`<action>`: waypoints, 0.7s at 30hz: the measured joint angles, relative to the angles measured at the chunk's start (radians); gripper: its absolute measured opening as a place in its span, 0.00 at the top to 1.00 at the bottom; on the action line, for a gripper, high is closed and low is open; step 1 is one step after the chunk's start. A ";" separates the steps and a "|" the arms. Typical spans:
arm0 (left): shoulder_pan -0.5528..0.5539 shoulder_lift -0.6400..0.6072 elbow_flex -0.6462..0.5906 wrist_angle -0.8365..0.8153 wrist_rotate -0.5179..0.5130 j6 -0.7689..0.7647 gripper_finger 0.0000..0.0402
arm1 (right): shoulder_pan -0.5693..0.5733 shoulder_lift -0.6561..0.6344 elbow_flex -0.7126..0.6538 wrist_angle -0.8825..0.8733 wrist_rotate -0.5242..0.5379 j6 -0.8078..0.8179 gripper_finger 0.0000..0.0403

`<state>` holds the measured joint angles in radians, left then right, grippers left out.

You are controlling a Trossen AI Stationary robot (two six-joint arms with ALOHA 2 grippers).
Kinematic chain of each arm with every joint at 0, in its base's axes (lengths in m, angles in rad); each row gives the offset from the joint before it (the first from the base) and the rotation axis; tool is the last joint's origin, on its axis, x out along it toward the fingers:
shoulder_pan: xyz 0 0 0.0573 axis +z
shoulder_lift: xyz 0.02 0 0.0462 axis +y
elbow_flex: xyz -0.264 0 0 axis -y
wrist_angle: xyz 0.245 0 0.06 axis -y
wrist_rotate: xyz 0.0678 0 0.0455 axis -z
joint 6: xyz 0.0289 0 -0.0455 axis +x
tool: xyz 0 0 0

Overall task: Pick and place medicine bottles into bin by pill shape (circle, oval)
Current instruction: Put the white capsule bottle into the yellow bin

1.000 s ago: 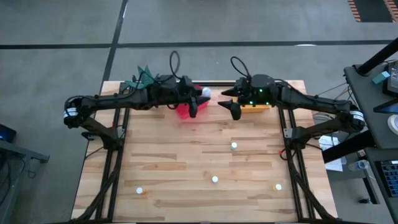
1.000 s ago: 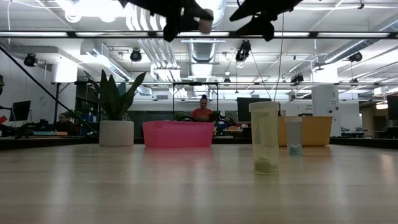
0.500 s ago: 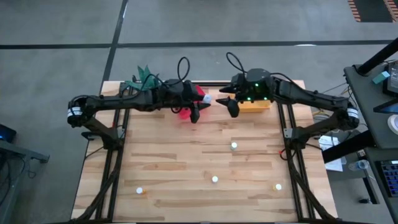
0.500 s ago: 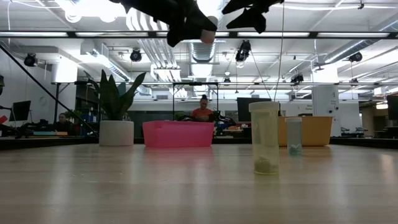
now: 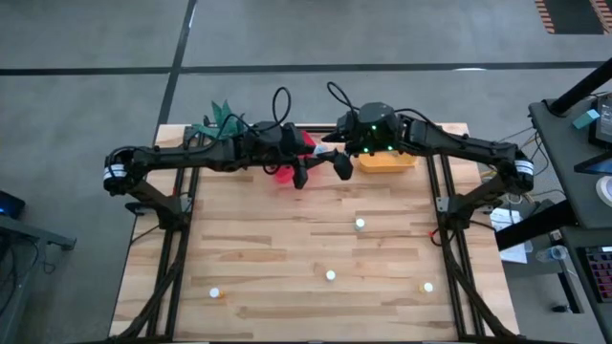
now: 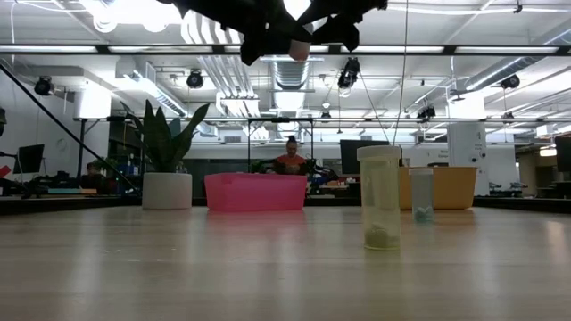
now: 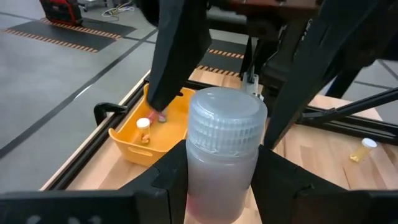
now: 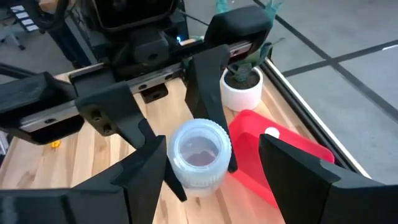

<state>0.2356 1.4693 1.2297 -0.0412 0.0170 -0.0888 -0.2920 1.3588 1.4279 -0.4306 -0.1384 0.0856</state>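
My left gripper [image 5: 308,159] is shut on a medicine bottle [image 7: 222,155] with a white ribbed cap and a pale pinkish body, high over the table's far middle, above the red bin [image 5: 283,173]. My right gripper [image 8: 211,177] is open right in front of it. Its two fingers [image 8: 134,177] stand on either side of the bottle's cap [image 8: 199,152], apart from it as far as shows. Several other small white-capped bottles stand on the table, among them one [image 5: 360,224] and another [image 5: 330,275]. My left gripper pinches the bottle's body just below the cap [image 7: 217,186] between its two fingers, which lie along the bottle. The bottle is lifted clear of the table, its cap pointing toward my right gripper at the table's right.
A yellow bin [image 5: 387,162] with a few bottles inside [image 7: 144,124] stands at the far right, and the red bin [image 8: 273,155] at the far middle. A white plant pot [image 8: 242,90] stands at the far left. More bottles stand near the front edge [image 5: 215,293] [image 5: 427,286].
My right gripper has gone toward the table's left, up to the bottle in my left gripper, and its open fingers now flank the cap. My left gripper has first sunk a little with the bottle, then held almost still.
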 joint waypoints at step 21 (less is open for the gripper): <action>-0.003 0.000 0.000 0.008 -0.001 -0.007 0.57 | 0.000 0.016 0.012 -0.021 -0.021 0.047 0.69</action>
<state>0.2321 1.4692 1.2301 -0.0330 0.0162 -0.0956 -0.2924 1.3745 1.4403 -0.4517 -0.1594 0.1331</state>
